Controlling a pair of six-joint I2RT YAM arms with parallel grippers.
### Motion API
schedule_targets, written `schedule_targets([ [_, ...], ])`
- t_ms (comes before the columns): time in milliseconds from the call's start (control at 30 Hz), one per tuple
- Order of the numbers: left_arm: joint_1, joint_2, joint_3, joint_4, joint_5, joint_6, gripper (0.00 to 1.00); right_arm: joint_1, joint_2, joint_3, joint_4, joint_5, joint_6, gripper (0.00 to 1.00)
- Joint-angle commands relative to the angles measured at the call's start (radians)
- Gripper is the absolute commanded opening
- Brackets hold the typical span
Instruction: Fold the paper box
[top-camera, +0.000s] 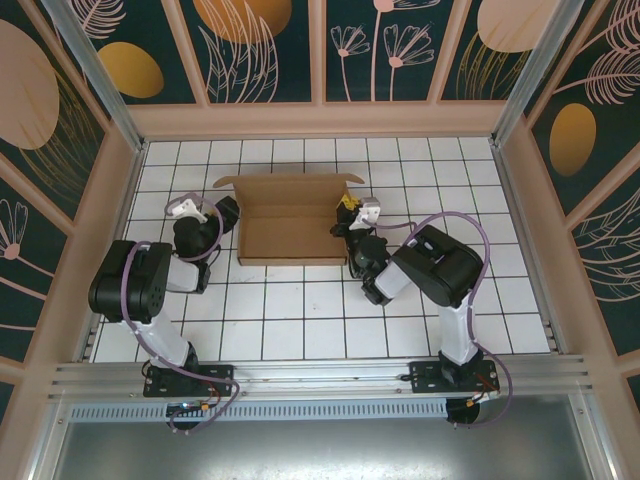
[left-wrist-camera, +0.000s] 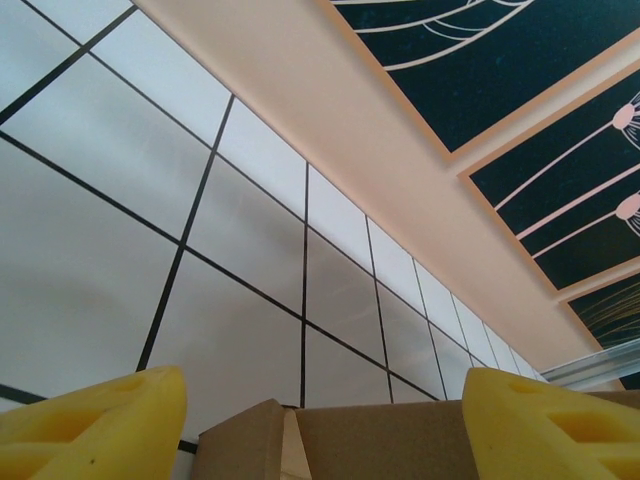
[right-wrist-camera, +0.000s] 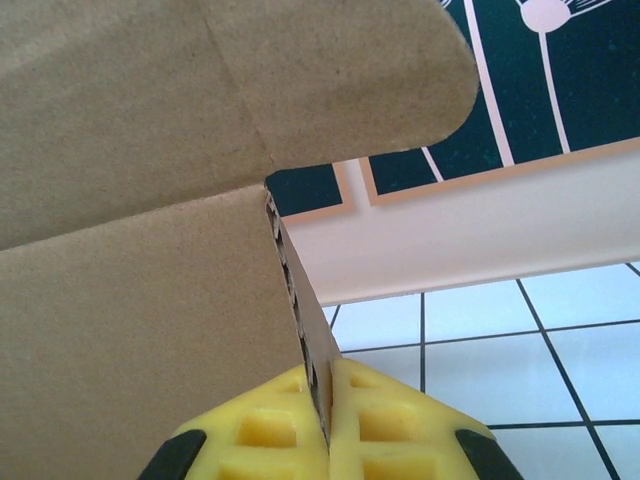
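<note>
Your table (top-camera: 300, 330) has just the one thing on it: the box (top-camera: 290, 220), sitting toward the far edge, roughly mid-width, between the two arms. From the top view it looks partway done to me. It reads as a shallow open tray with a panel and small corner tabs along its far side, not a closed box, so I'd guess the lid and side flaps are what's left to fold down and tuck in. I can't tell from above how well the walls are seated. The right gripper (top-camera: 347, 205) is at the box's right end, and in its wrist view it (right-wrist-camera: 328, 420) is clamped tight on the raw edge of a cardboard wall (right-wrist-camera: 130, 330), with a rounded flap above it. The left gripper (top-camera: 228, 212) is at the left end, and in its wrist view the jaws (left-wrist-camera: 320, 440) stand wide apart with the box's top edge (left-wrist-camera: 380, 440) between them, nothing gripped. So you've got one side pinned and the other side free.
</note>
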Motion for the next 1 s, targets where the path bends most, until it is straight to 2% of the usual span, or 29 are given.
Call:
schedule_targets([
  [0, -0.023, -0.012, -0.033, -0.042, 0.012, -0.004, 0.71, 0.046, 0.011, -0.067, 0.037, -0.025, 0.068, 0.05],
  [233, -0.029, -0.012, -0.04, -0.051, 0.012, -0.015, 0.69, 0.064, 0.003, -0.084, 0.025, 0.0, 0.115, 0.05],
  [333, -0.031, -0.012, -0.035, -0.054, 0.017, -0.022, 0.69, 0.089, -0.026, -0.033, -0.094, 0.086, 0.114, 0.05],
  [467, -0.031, -0.04, -0.041, -0.054, 0.015, -0.022, 0.68, 0.129, -0.011, 0.022, -0.154, 0.196, 0.17, 0.06],
  [700, -0.032, -0.049, -0.061, -0.074, 0.002, -0.032, 0.66, 0.214, 0.075, 0.024, -0.006, 0.289, 0.056, 0.05],
  [767, -0.031, -0.058, -0.078, -0.078, -0.004, -0.038, 0.65, 0.224, 0.093, -0.023, 0.056, 0.292, 0.046, 0.04],
  [967, -0.031, -0.11, -0.136, -0.113, -0.054, -0.061, 0.6, 0.237, 0.101, -0.122, 0.057, 0.265, 0.064, 0.07],
])
